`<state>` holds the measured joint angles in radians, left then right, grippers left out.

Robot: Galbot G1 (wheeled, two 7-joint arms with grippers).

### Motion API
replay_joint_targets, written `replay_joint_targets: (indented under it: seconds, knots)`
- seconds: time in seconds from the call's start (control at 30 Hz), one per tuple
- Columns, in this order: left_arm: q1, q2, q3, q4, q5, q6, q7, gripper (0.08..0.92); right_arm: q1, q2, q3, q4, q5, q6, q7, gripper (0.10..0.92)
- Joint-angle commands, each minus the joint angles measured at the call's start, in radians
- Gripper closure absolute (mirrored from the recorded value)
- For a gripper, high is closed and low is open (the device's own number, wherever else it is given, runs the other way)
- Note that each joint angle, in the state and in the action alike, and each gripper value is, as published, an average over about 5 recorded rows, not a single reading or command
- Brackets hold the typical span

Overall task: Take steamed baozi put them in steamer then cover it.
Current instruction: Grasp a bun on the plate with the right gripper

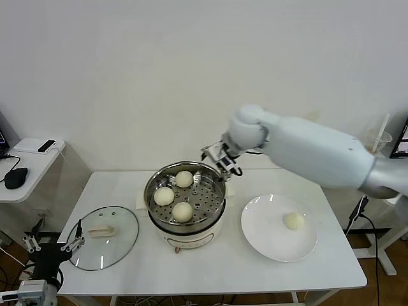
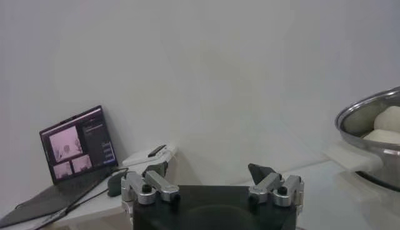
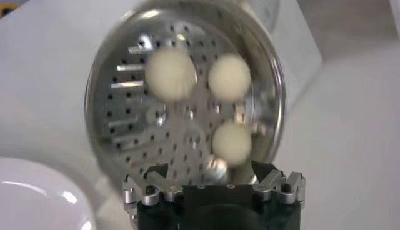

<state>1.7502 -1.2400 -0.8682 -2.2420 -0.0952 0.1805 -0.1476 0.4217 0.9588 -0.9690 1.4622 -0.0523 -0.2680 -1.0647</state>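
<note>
Steamer: the round shiny stainless-steel steamer basket with a perforated bottom (image 1: 185, 194) sits on a white electric pot base (image 1: 185, 239) near the middle of the white table (image 1: 217, 274); its rim also shows in the left wrist view (image 2: 369, 119) and its whole inside in the right wrist view (image 3: 187, 94).
Buns in the steamer: three small round cream-white dough buns lie on the perforated floor, one toward the back (image 1: 184, 179), one on the robot's left side (image 1: 164, 196), one at the front (image 1: 182, 211); they are apart from one another.
Bun outside: the fourth cream-white bun (image 1: 294, 221) lies on the flat round white plate (image 1: 268, 242), which stands just beside the steamer on the robot's right.
Cover: the round clear glass lid with a metal rim and a cream-coloured bar handle (image 1: 102, 237) lies flat on the table, on the robot's left of the steamer and apart from it.
Right end effector: it (image 1: 224, 164) hovers at the steamer's back right rim, above it; its fingers (image 3: 275, 181) are spread and hold nothing.
Left end effector: it (image 1: 53, 243) is parked well above table height beyond the table's left edge, by the lid; its fingers (image 2: 265, 178) stand apart and empty.
Side desk: farther left of the steamer, a small white desk (image 1: 29, 162) carries a dark mouse (image 1: 16, 177); the left wrist view shows an open laptop (image 2: 69, 162) there.
</note>
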Motion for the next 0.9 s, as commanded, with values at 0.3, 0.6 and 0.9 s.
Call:
replay_joint_targets:
  seconds: [0.3, 0.6, 0.9]
  knots:
    - [-0.017, 0.009, 0.037, 0.007, 0.012, 0.003, 0.003, 0.177, -0.402, -0.460, 0.326, 0.051, -0.142, -0.030, -0.074, 0.203]
    - [-0.017, 0.005, 0.061, 0.006, 0.034, 0.006, 0.004, 0.177, -0.676, -0.484, 0.521, 0.010, -0.241, 0.021, -0.086, 0.203]
    - [-0.012, 0.007, 0.058, 0.002, 0.040, 0.009, 0.006, 0.177, -0.813, -0.401, 0.616, -0.061, -0.292, 0.039, -0.082, 0.203]
